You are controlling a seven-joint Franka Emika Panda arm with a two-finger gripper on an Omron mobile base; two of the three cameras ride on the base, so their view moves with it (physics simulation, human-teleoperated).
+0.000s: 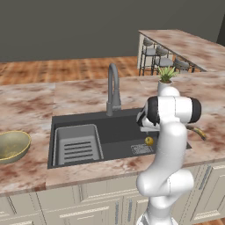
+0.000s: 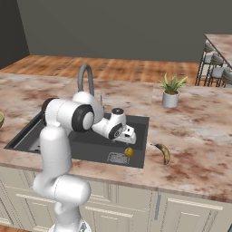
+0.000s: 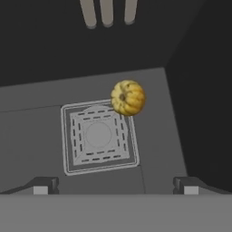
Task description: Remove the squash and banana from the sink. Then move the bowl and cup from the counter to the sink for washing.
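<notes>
At the far left, the bowl (image 1: 13, 146) sits on the worktop (image 1: 26, 110), well apart from the sink (image 1: 88, 119). Inside the sink, the ribbed tray (image 1: 78, 145) lies at the left end and the faucet (image 1: 113, 88) rises behind. The hand (image 3: 115, 186) hangs over the right end with its fingers wide apart and nothing between them. Under it, the squash (image 3: 128, 97) rests on the sink floor, touching a corner of the square drain (image 3: 99, 136). The banana (image 2: 164, 152) lies on the worktop just right of the sink. Farther back stands a plant (image 2: 171, 92).
</notes>
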